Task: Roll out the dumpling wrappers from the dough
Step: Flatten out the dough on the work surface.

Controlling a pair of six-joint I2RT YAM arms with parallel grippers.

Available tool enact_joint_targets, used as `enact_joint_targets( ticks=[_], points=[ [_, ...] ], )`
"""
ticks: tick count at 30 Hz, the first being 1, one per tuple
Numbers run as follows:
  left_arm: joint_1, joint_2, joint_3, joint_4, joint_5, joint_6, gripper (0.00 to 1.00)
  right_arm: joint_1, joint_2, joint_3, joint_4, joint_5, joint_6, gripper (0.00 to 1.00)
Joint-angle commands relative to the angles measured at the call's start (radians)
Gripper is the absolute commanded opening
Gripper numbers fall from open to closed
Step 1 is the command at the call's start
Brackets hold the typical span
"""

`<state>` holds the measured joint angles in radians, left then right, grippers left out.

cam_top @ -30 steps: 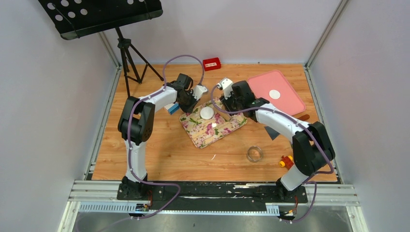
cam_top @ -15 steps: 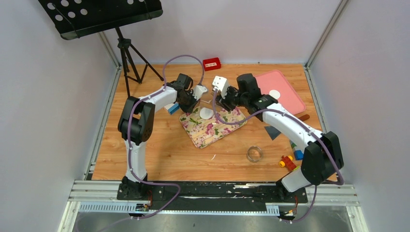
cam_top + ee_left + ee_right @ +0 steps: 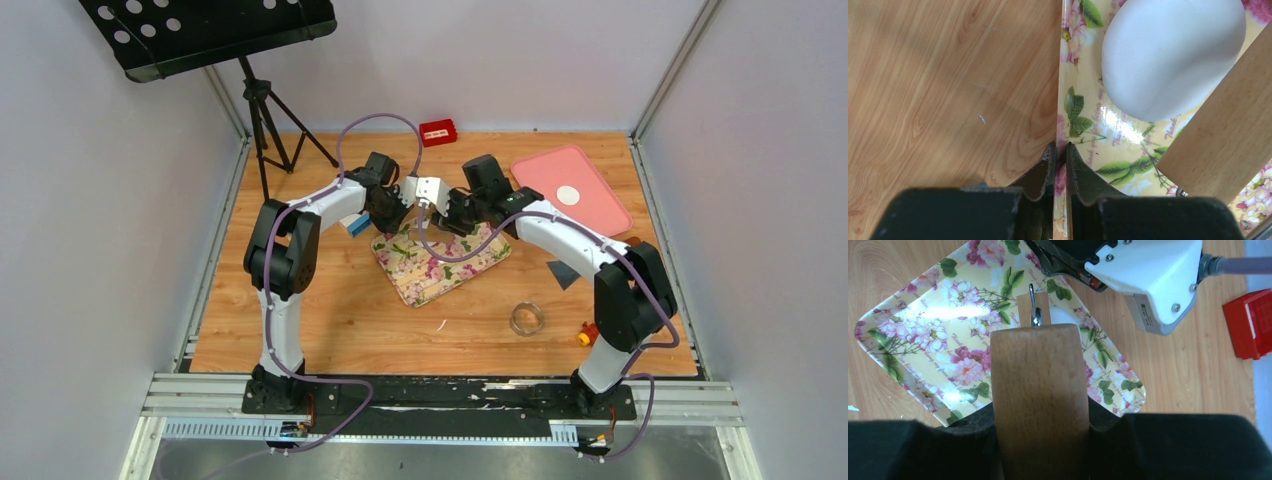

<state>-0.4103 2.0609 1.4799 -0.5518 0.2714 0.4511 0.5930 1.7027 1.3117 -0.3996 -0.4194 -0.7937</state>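
Note:
A soft white lump of dough (image 3: 1173, 55) lies on the flowered tray (image 3: 1088, 115), near its far corner. My left gripper (image 3: 1061, 150) is shut on the tray's rim (image 3: 393, 213). My right gripper (image 3: 1040, 420) is shut on a wooden rolling pin (image 3: 1038, 385). The pin (image 3: 1223, 135) stretches over the tray beside the dough, and only a sliver of dough (image 3: 1062, 315) shows past its end. From above, the right gripper (image 3: 447, 212) hides the dough. One round dumpling wrapper (image 3: 568, 195) lies on the pink tray (image 3: 590, 215).
A metal ring cutter (image 3: 527, 318) and small toy blocks (image 3: 591, 333) sit on the wood at front right. A red box (image 3: 438, 131) is at the back. A tripod (image 3: 265, 110) stands at back left. A blue-and-white block (image 3: 357, 226) lies under the left arm.
The right arm has swung left with the rolling pin, from farther right to over the dough, which it now covers from above. The left arm has stayed put.

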Motion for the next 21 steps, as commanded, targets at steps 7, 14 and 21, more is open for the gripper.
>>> enact_joint_targets(
  ticks=[7,14,21],
  points=[
    [-0.004,0.071,-0.042,-0.054,-0.035,0.024,0.00,0.038,0.009,0.128,-0.058,0.031,-0.142,0.00],
    [-0.004,0.074,-0.041,-0.055,-0.037,0.024,0.00,0.057,0.072,0.142,-0.075,0.127,-0.241,0.00],
    [-0.004,0.074,-0.041,-0.056,-0.036,0.024,0.00,0.057,0.119,0.151,-0.103,0.125,-0.285,0.00]
  ],
)
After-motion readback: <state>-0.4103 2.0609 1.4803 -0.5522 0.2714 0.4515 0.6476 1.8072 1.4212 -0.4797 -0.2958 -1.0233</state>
